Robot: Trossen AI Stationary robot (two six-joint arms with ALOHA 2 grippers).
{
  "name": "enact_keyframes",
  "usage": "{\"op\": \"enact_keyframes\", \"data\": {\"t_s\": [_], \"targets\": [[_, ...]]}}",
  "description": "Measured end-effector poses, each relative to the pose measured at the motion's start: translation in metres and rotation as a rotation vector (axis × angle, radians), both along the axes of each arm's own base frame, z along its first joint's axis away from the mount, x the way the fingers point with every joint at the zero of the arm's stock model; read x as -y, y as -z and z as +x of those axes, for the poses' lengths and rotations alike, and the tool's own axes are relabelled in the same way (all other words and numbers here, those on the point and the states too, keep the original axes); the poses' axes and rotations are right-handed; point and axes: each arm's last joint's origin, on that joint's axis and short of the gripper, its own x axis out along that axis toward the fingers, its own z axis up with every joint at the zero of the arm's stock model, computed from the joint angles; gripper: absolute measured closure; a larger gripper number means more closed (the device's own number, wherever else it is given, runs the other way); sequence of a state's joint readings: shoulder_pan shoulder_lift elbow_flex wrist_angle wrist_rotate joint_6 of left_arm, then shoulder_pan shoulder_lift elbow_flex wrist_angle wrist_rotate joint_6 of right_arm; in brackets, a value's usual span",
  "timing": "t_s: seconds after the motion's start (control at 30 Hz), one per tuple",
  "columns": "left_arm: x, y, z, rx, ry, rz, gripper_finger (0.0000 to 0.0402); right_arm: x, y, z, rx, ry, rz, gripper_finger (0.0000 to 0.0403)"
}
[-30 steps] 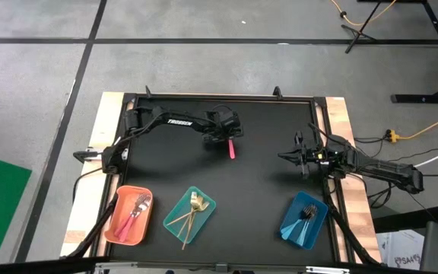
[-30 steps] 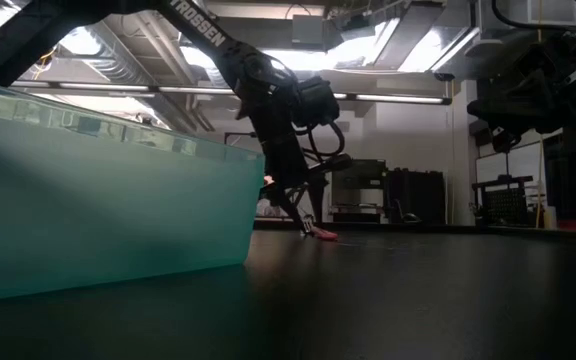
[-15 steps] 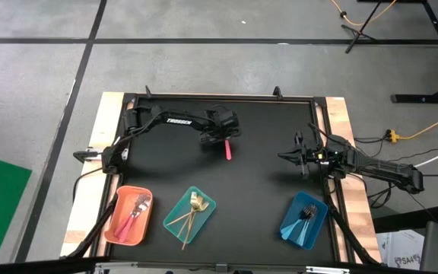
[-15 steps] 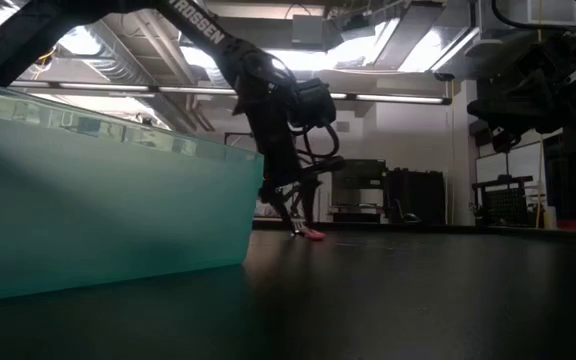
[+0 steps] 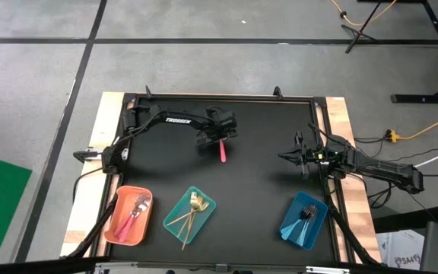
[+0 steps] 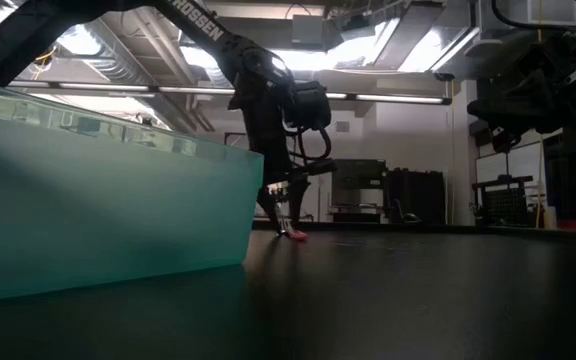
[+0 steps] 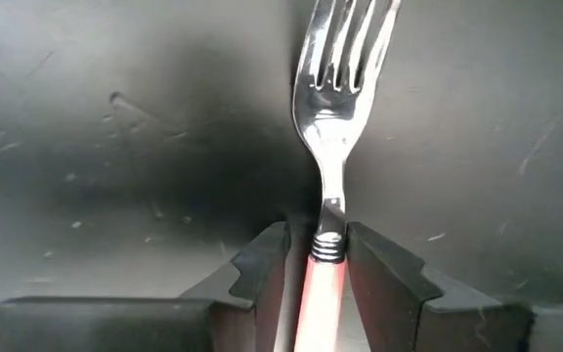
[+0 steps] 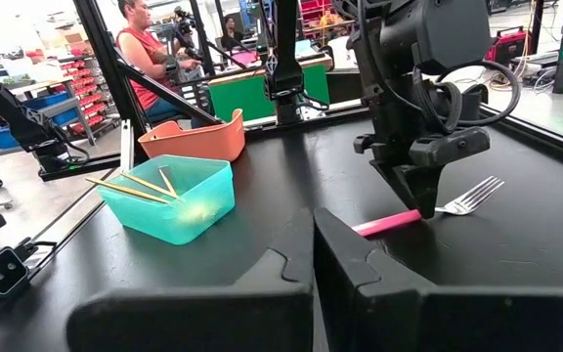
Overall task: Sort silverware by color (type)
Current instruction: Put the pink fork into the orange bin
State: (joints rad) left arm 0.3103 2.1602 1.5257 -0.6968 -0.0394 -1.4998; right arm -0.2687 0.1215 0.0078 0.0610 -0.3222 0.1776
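Observation:
My left gripper [image 7: 318,235] is over the far middle of the table [image 5: 213,138], shut on a pink-handled fork [image 5: 221,152]. The fork's silver head [image 7: 340,59] points ahead of the fingers, and its pink handle end [image 6: 294,235] sits low by the table. My right gripper [image 5: 298,156] waits shut at the table's right side [image 8: 313,249]. Pink-handled pieces [image 5: 134,209] lie in the orange tray [image 5: 120,228], gold pieces [image 5: 192,208] in the teal tray [image 5: 204,204], and light-blue-handled pieces [image 5: 307,212] in the blue tray [image 5: 295,232]. My left gripper pinches the fork's pink handle just behind the ridged neck [image 7: 326,256], one finger [image 7: 262,269] on each side. The fingers come from above and lie across the handle. The fork sits nearly level [image 8: 389,223] and low; whether it touches the table I cannot tell.
The three trays stand in a row along the near edge. The teal tray's wall [image 6: 108,200] fills the low view's left. A wooden frame [image 5: 339,122] borders the black table top. People and shelves [image 8: 145,39] show in the room beyond.
My left gripper has carried the pink-handled fork a short way toward the table's left, keeping its hold. The fork has stayed low and nearly level.

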Motion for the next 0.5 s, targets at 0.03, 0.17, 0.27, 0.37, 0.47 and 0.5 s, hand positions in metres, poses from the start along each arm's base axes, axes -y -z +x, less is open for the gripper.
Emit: {"op": "enact_keyframes", "data": {"t_s": [0.03,0.17,0.27,0.37,0.47,0.5], "targets": [[0.0002,0.0003,-0.0005,-0.004,-0.012,-0.006,0.0293,0.0,0.0,0.0,0.0,0.0,0.0,0.0403],[0.0008,0.001,-0.0014,-0.012,-0.015,-0.014,0.0293,0.0,0.0,0.0,0.0,0.0,0.0,0.0403],[0.001,0.0012,-0.0014,-0.012,-0.01,-0.013,0.0293,0.0,0.0,0.0,0.0,0.0,0.0,0.0403],[0.0009,0.0014,-0.0012,-0.008,-0.009,-0.011,0.0295,0.0,0.0,0.0,0.0,0.0,0.0,0.0403],[0.0008,0.0017,-0.001,-0.005,-0.007,-0.01,0.0298,0.0,0.0,0.0,0.0,0.0,0.0,0.0403],[0.0008,0.0018,-0.0009,-0.005,-0.007,-0.01,0.03,0.0,0.0,0.0,0.0,0.0,0.0,0.0403]]}}
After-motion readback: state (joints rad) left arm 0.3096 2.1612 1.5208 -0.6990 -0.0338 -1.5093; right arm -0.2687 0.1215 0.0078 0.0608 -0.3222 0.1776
